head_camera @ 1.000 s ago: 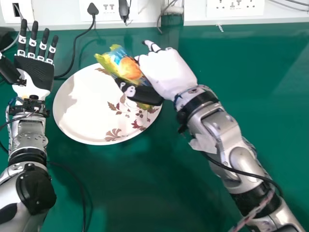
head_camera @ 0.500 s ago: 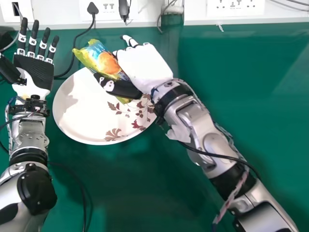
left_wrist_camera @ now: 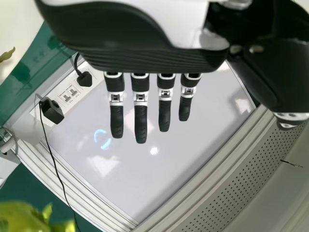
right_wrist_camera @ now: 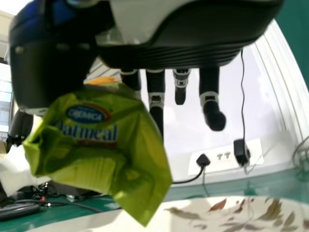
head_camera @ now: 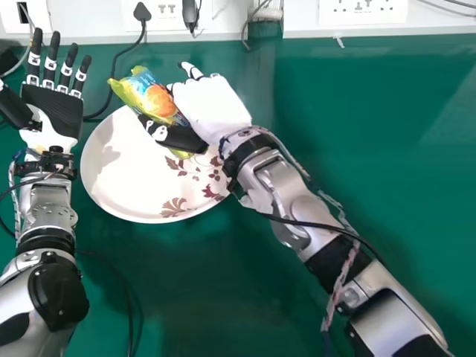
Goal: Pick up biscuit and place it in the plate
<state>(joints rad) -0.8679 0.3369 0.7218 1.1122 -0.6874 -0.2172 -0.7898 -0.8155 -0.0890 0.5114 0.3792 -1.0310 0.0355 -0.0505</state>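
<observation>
One biscuit packet (head_camera: pixel 154 98) is pinched in the right hand (head_camera: pixel 214 110), the black thumb (head_camera: pixel 181 138) on its near side and the fingers on the other. It is held tilted above the far rim of the one plate (head_camera: pixel 123 182), its far end reaching past that rim toward the tabletop's (head_camera: pixel 372 223) far edge. The packet is yellow, green and blue with an orange picture; the right wrist view shows its green end, with a blue oval label (right_wrist_camera: pixel 88 114) and large lettering under it.

Compared with the earlier frames, the right hand and packet have moved leftward over the plate, while the plate and left hand (head_camera: pixel 53 111) look unmoved. The left hand is held raised, palm up, near the tabletop's left edge, fingers spread and pointing at the far edge.

Along the far edge are three socket panels (head_camera: pixel 364 11) and two black plugs (head_camera: pixel 143 13). Brown-red leaves (head_camera: pixel 175 207) decorate the plate's right part.
</observation>
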